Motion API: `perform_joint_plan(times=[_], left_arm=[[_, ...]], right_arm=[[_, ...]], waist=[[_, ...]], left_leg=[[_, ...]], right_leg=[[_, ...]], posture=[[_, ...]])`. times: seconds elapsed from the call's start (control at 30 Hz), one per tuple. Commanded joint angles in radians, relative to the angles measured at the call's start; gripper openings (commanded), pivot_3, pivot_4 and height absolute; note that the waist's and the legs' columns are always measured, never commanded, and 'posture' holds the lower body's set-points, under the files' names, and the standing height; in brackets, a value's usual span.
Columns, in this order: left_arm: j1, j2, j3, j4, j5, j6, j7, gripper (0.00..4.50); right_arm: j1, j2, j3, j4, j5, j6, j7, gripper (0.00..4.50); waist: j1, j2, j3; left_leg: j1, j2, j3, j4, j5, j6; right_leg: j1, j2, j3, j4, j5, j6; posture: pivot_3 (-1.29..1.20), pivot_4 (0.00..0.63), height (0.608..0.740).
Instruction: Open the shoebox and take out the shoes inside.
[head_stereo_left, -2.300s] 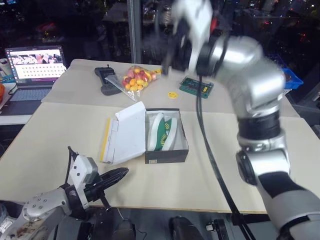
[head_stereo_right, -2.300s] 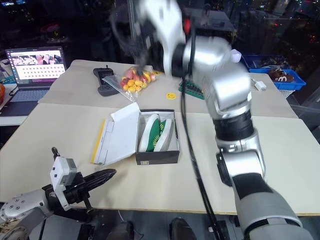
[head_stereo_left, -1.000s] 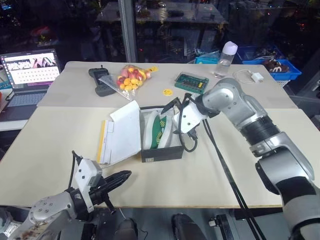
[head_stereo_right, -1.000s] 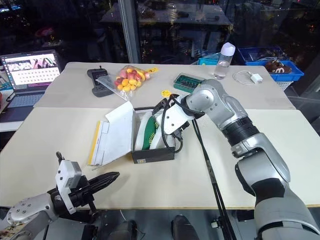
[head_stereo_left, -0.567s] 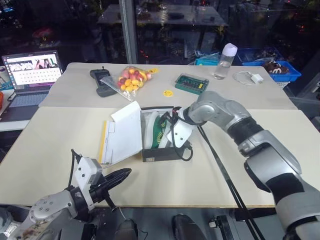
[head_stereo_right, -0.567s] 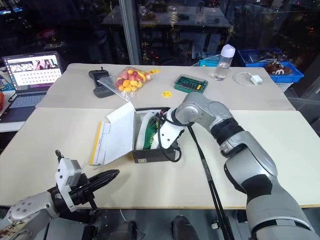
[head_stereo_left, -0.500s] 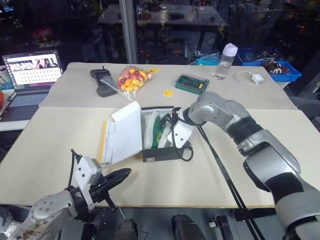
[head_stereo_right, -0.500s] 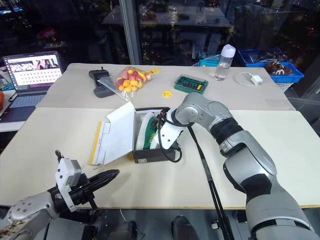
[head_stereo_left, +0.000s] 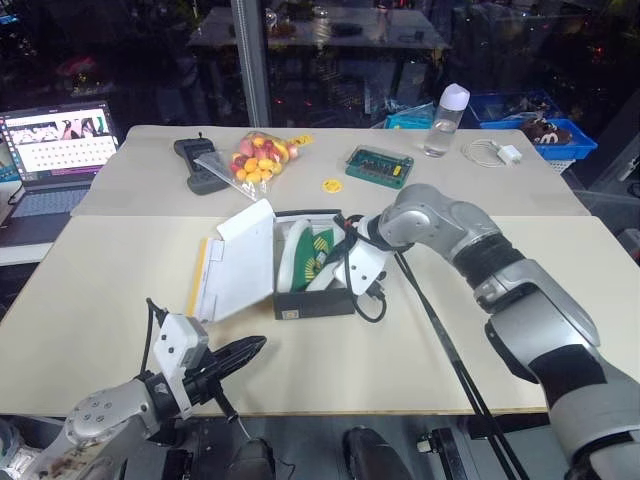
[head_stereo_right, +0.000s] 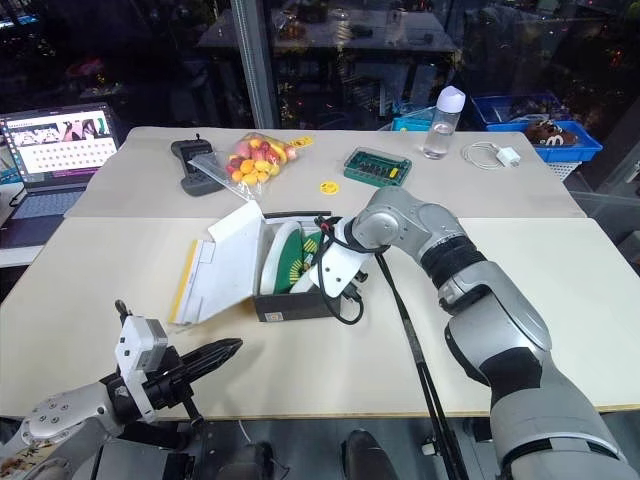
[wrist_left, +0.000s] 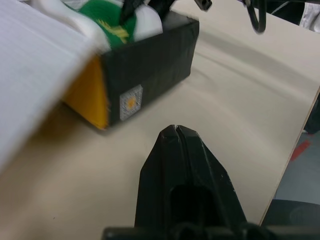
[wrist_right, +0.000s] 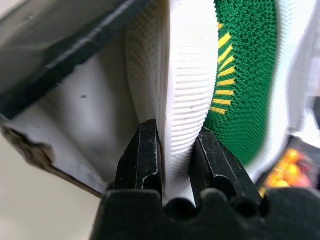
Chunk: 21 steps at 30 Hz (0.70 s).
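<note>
Beige table (head_stereo_left: 120, 290) | right gripper (wrist_right: 176, 145) pinches shoe (wrist_right: 187, 95) sole in shoebox (head_stereo_left: 312, 300) | left gripper (wrist_left: 175, 131) closed, idle | we risk dragging box or losing the thin grip.

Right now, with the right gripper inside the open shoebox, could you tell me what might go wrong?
The right gripper pinches only the thin white sole edge of one green shoe, so it might slip free on lifting. The second shoe lies packed against it and could be dragged along. Nothing holds the shoebox down: the left gripper hangs shut, apart from it, so the box may lift or slide.
</note>
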Motion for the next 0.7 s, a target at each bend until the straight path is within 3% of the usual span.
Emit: perform_joint_plan(times=[0.03,0.23,0.4,0.47,0.53,0.6,0.67,0.7], left_arm=[[-0.002,0.004,0.006,-0.027,-0.005,-0.016,-0.003,0.0],[-0.004,0.012,0.009,-0.026,-0.01,-0.01,-0.009,0.0],[-0.007,0.022,0.018,-0.023,-0.018,-0.005,-0.013,0.0],[-0.004,0.024,0.015,-0.026,-0.019,-0.003,-0.014,0.0],[-0.003,0.025,0.01,-0.028,-0.018,-0.003,-0.013,0.0],[-0.007,0.026,0.007,-0.027,-0.018,-0.001,-0.011,0.0],[-0.007,0.026,0.008,-0.026,-0.018,-0.001,-0.011,0.0],[-0.007,0.026,0.008,-0.025,-0.018,0.0,-0.01,0.0]], right_arm=[[-0.03,-0.013,-0.102,-0.078,0.139,0.04,0.032,0.43],[0.005,-0.047,-0.135,-0.142,0.219,0.107,0.109,0.43],[0.038,-0.102,-0.1,-0.227,0.114,0.103,0.088,0.43],[0.037,-0.098,-0.106,-0.243,0.103,0.139,0.08,0.43],[0.092,-0.077,-0.129,-0.324,0.246,0.292,0.197,0.43],[0.091,-0.094,-0.112,-0.295,0.15,0.24,0.133,0.43],[0.099,-0.058,-0.157,-0.318,0.233,0.398,0.169,0.43],[0.098,-0.06,-0.151,-0.319,0.214,0.388,0.157,0.43]], waist=[[0.001,0.0,0.0],[0.001,0.0,0.0],[0.004,0.0,0.0],[0.003,0.0,0.0],[-0.002,0.0,0.0],[0.0,0.0,0.0],[0.001,0.0,0.0],[0.0,0.0,0.0]], left_leg=[[0.0,0.0,0.0,0.0,0.0,0.0],[0.0,0.0,0.0,0.0,0.0,0.0],[0.0,0.0,0.0,0.0,0.0,0.0],[0.0,0.0,0.0,0.0,0.0,0.0],[0.0,0.0,0.0,-0.001,0.0,0.0],[0.0,0.0,0.0,-0.001,0.0,0.0],[0.0,0.0,0.0,-0.001,0.0,0.0],[0.0,0.0,0.0,-0.001,0.0,0.0]], right_leg=[[0.0,0.0,0.0,0.0,0.0,0.0],[0.0,0.0,0.0,0.0,0.0,0.0],[0.0,0.0,0.0,-0.001,-0.001,0.001],[0.0,0.0,0.0,0.0,-0.001,0.001],[-0.001,0.0,0.0,0.0,-0.001,0.001],[-0.001,0.0,0.0,0.0,-0.001,0.0],[-0.001,0.0,0.0,0.0,-0.001,0.0],[-0.001,0.0,0.0,0.0,-0.001,0.0]], posture=[[0.0,0.15,0.712],[0.0,0.15,0.712],[0.0,0.15,0.712],[0.0,0.15,0.712],[0.0,0.15,0.712],[0.0,0.15,0.712],[0.0,0.15,0.712],[0.0,0.15,0.712]])
